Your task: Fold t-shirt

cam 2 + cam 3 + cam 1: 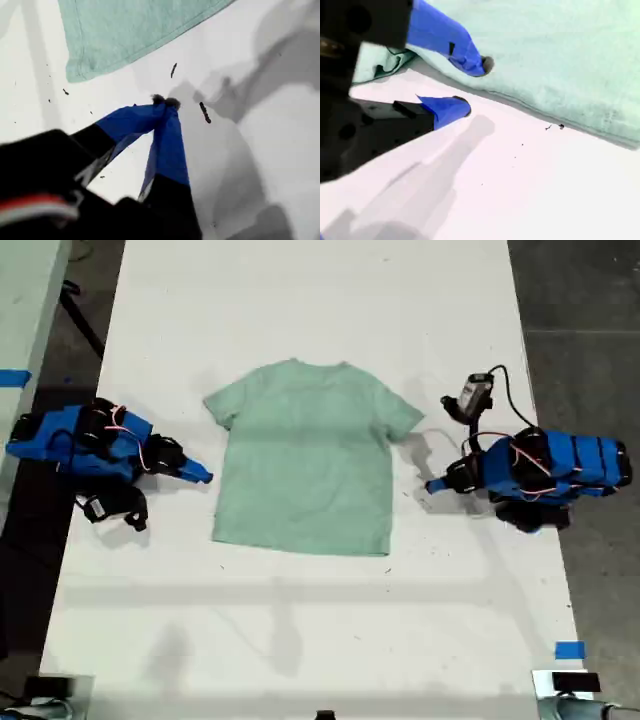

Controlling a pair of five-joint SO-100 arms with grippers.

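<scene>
Clenched and empty, my first hand (165, 101) has its two blue fingertips pressed together just above the white worktop (280, 165). In the exterior view this hand (432, 485) is on that view's right, pointing toward the t-shirt (305, 460) but apart from it, with a strip of bare worktop between. Its own camera shows one corner of the pale green t-shirt (130, 30) beyond the tips, not touching them. A few dark specks (205, 112) lie on the surface close by.

Second item: my second hand (476, 85) is released, fingers spread, nothing between them. One blue fingertip is over the edge of the t-shirt (560, 60); the other is low over bare worktop just beside that edge. Whether the first tip touches the cloth cannot be told. In the exterior view this hand (205, 477) sits on that view's left, just beside the shirt's side.

The t-shirt lies flat and unfolded in the middle of the worktop (300, 640), both sleeves spread, collar toward the exterior view's top and hem toward its bottom. A piece of blue tape (570, 650) is stuck near that view's bottom right corner.
</scene>
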